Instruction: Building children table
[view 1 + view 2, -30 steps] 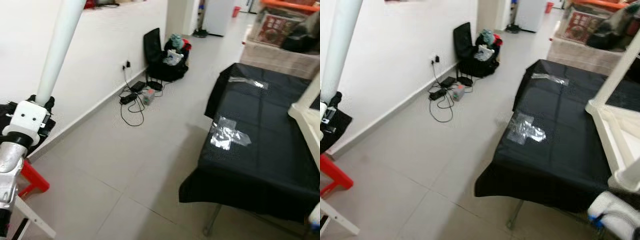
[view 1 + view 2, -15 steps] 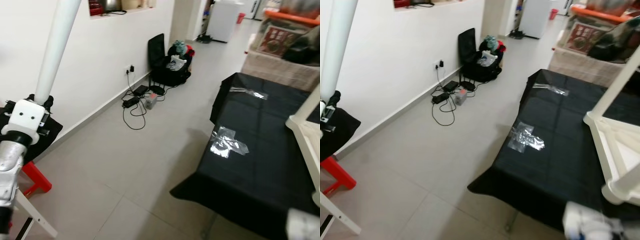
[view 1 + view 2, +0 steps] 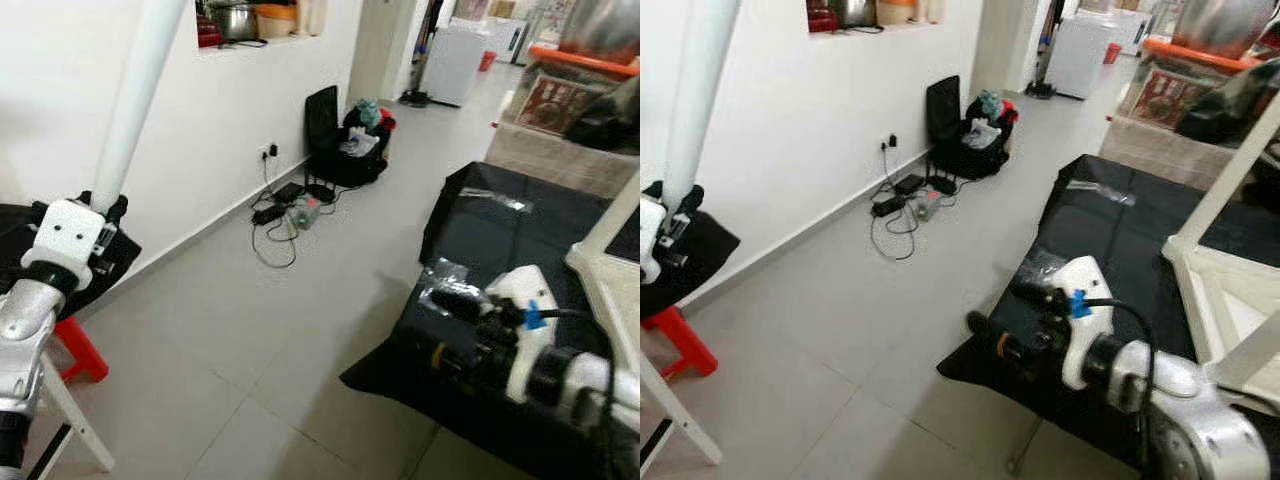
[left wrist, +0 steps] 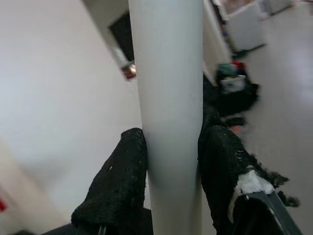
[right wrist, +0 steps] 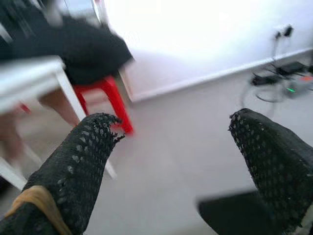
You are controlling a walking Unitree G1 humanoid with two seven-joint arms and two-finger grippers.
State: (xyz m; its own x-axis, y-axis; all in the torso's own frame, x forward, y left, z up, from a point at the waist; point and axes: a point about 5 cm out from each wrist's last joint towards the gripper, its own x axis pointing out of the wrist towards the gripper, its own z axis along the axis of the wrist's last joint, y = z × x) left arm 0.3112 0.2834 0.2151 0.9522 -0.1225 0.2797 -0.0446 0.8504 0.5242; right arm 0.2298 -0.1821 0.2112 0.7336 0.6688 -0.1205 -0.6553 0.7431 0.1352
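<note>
Midway, by the look of it: white table leg (image 3: 140,90) at nine o'clock, clamped upright in left gripper (image 4: 168,156); right gripper (image 5: 176,161) spread wide, empty; upturned white table frame (image 3: 1230,290) at three o'clock awaiting leg.

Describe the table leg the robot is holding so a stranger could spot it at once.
Start at the white wall on the robot's left. In front of it, a long white round leg rises steeply upward, clamped near its lower end in the left hand. Unlike the red stool below it and the white frame on the black-covered table, it is a single plain, smooth pole.
</note>
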